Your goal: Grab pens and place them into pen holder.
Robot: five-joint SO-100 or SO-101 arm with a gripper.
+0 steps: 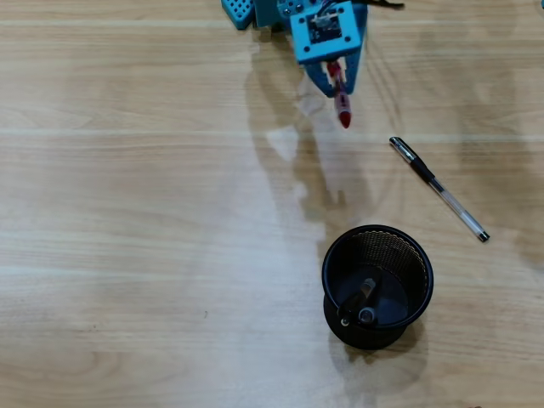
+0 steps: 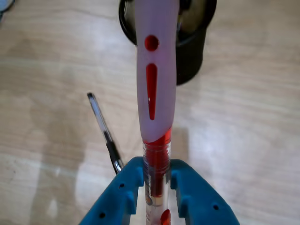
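The wooden table (image 1: 127, 255) is big and mostly bare. On it stands the pen holder (image 1: 376, 286), a round black mesh cup. In the overhead view it sits low and a bit right of the middle. Two pens (image 1: 361, 304) already lean inside it, close together at the bottom.

The blue arm (image 1: 323, 30) is at the top edge of the overhead view. Its gripper (image 2: 156, 187) is squeezed tight on the red pen (image 2: 156, 75). In the wrist view the two blue jaws press on the clear lower part of the pen, one on each side. The pale rubber grip and the tip stick out in front.

The thing that matters most is this. The pen holder is straight ahead of the gripper, and the red pen points right at it. In the wrist view the pen's far end covers part of the cup's rim. In the overhead view the red pen (image 1: 342, 100) is still well apart from the cup, with bare table between them. So I think the arm must reach forward and then tip the pen down over the open top.

One more pen lies flat on the table, the clear pen with a black cap (image 1: 439, 189). It lies slanted, off to the right of the gripper in the overhead view, and near the cup.
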